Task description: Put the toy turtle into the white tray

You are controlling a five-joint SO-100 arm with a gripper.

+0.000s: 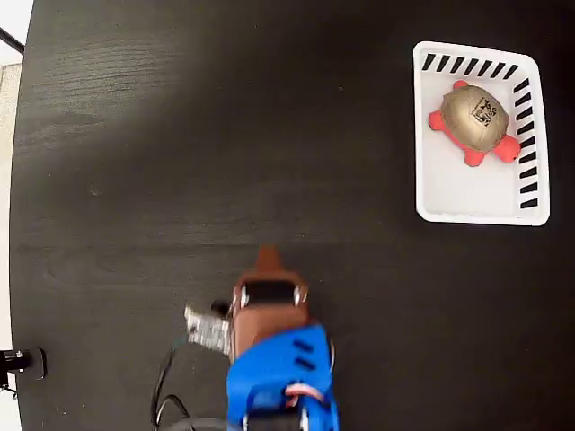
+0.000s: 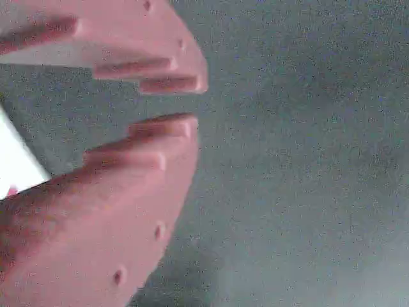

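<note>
The toy turtle, gold-tan shell with a dark printed mark and pinkish-red head and feet, lies inside the white tray at the upper right of the fixed view, in the tray's upper half. My gripper is far from it, low in the middle of the dark table, pointing up the picture. In the wrist view the gripper has its pink fingers nearly together with only a thin gap at the tips and nothing between them; only dark tabletop lies beyond them.
The blue arm body and its cables fill the bottom centre of the fixed view. The table's left edge runs down the left side. A white patch shows behind the fingers in the wrist view; what it is cannot be told.
</note>
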